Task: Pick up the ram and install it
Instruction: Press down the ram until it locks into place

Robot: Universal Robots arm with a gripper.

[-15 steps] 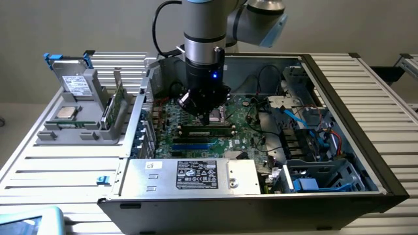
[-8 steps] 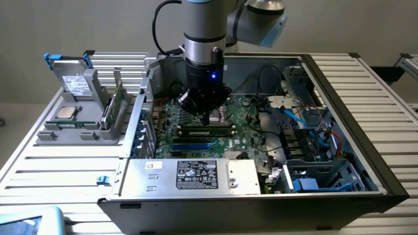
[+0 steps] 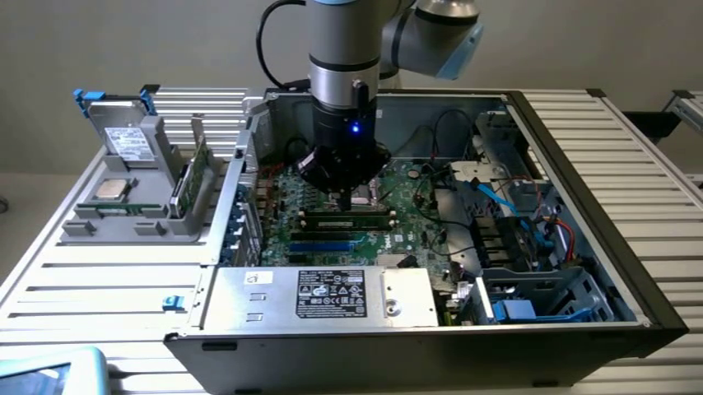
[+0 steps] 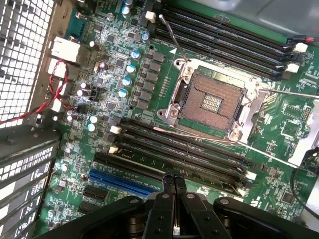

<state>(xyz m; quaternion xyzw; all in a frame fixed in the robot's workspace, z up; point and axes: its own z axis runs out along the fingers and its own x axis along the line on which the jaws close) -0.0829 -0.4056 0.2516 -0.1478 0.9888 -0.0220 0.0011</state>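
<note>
Gripper [image 3: 345, 200] pinched fully closed, empty, low over motherboard [image 4: 124, 74] inside open PC case [image 3: 582, 164].
Ram [image 3: 349, 218] seated in slot directly under fingertips; label on power supply [image 3: 329, 294] unreadable; empty CPU socket [image 4: 212, 102] nearby.

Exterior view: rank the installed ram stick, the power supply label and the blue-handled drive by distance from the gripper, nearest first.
1. Ram stick: in its slot directly below the shut gripper.
2. Power supply label: at the case's front edge.
3. Drive: upright in the rack outside the case, at the exterior view's left.
</note>
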